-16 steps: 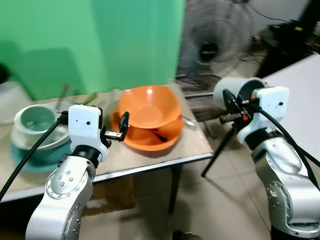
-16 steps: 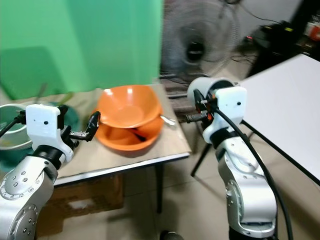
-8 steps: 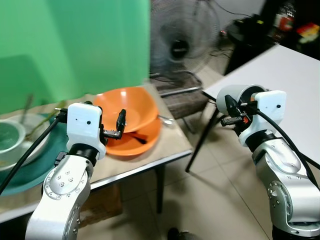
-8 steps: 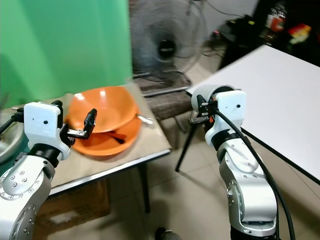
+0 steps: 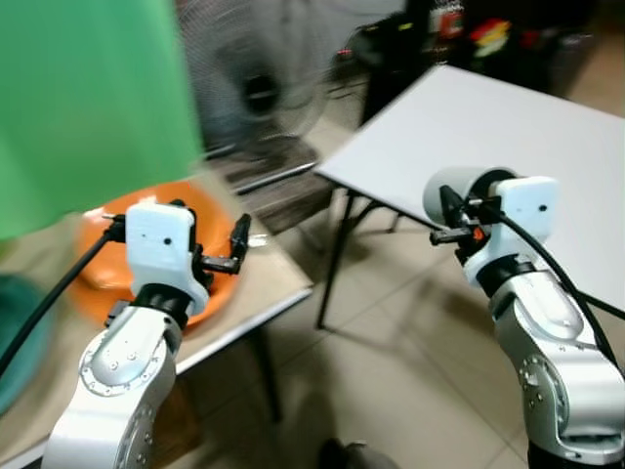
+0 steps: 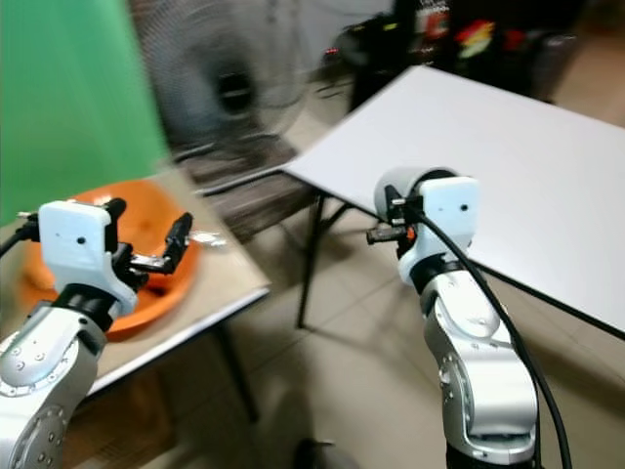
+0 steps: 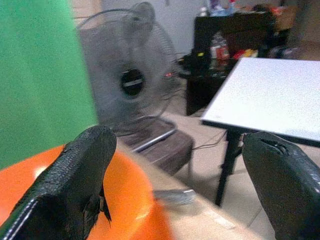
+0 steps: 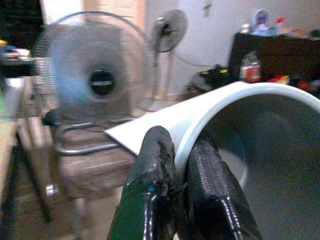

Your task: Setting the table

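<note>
The white bowl (image 5: 457, 189) is held up in the air in front of the robot, over the tiled floor (image 5: 391, 362) and just short of the white counter (image 5: 508, 127). The right end effector (image 5: 451, 221) is clamped on its rim: in the right wrist view the two black fingers (image 8: 155, 165) pinch the thin curved wall (image 8: 220, 107), one outside and one inside. The bowl looks smooth and glossy, pale grey inside; its base is hidden behind the wrist housing in the head views, and its far side is cut off in the wrist view.

The left end effector (image 5: 239, 245) hangs above the wooden counter (image 5: 264, 288) with its textured black fingers (image 7: 80, 175) well apart and nothing between them. Below it sit stacked orange bowls (image 5: 103, 264), plastic-looking and rounded, partly hidden by the left arm and blurred. A metal spoon (image 6: 207, 237) lies just beside them, too smeared to make out clearly.

Behind stand a green wall (image 5: 88, 98), a round wire-grille fan (image 5: 256, 73) with a padded chair (image 7: 160, 145) just below it, and dark cluttered furniture (image 6: 469, 44). At the left edge a teal shape (image 5: 15, 332) is cut off and unreadable.
</note>
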Robot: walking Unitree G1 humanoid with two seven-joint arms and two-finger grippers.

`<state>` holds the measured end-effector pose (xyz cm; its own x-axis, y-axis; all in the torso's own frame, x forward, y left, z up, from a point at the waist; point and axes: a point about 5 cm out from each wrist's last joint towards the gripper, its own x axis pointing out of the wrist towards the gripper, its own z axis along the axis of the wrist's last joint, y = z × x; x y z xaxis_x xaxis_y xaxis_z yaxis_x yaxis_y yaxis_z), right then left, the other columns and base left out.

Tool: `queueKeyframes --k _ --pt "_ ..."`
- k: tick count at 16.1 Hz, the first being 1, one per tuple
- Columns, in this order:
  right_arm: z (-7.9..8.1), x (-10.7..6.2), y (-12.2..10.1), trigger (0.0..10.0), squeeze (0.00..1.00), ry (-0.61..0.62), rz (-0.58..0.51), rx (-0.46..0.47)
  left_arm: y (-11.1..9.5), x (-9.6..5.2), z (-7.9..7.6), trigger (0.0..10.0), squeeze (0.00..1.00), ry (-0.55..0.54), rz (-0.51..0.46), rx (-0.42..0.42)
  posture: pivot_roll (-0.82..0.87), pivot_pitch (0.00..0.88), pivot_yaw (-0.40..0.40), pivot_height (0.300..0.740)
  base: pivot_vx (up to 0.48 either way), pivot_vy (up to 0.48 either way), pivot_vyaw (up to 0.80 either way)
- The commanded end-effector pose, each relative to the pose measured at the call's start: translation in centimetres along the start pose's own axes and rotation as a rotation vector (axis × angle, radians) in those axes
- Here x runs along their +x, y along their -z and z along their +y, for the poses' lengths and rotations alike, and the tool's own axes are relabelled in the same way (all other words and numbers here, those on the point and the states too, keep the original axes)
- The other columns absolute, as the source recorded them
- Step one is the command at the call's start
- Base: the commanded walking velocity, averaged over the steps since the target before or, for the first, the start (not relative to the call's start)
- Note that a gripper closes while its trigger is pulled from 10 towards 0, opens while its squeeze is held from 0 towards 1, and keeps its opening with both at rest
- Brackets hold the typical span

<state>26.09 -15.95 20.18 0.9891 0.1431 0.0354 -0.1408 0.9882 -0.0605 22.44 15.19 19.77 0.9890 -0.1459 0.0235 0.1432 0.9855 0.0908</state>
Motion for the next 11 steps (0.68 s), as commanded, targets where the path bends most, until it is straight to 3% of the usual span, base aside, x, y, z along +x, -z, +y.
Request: queueKeyframes --k 1,5,9,11 --pt "0.15 -0.14 -0.68 10.0 0.0 -0.014 -0.024 0.011 0.14 -0.22 -0.01 10.0 0.0 0.0 0.014 -0.003 -0.02 0.0 -0.023 0.74 0.0 0.0 -0.76" --pt "0.51 -0.17 -0.52 10.0 0.0 -0.033 -0.014 0.012 -0.02 -0.18 0.07 10.0 0.0 0.004 -0.004 0.027 -0.03 0.0 -0.024 0.74 0.0 0.0 -0.76" --pt "0.63 -0.17 -0.3 10.0 0.0 -0.038 -0.003 0.012 0.02 -0.37 -0.05 10.0 0.0 0.017 -0.012 0.007 -0.03 0.0 -0.024 0.74 0.0 0.0 -0.77" --pt "0.75 -0.24 0.09 10.0 0.0 -0.055 0.02 0.0 0.11 -0.44 0.06 10.0 0.0 0.022 -0.012 -0.002 -0.03 0.0 -0.026 0.74 0.141 0.0 -0.26"
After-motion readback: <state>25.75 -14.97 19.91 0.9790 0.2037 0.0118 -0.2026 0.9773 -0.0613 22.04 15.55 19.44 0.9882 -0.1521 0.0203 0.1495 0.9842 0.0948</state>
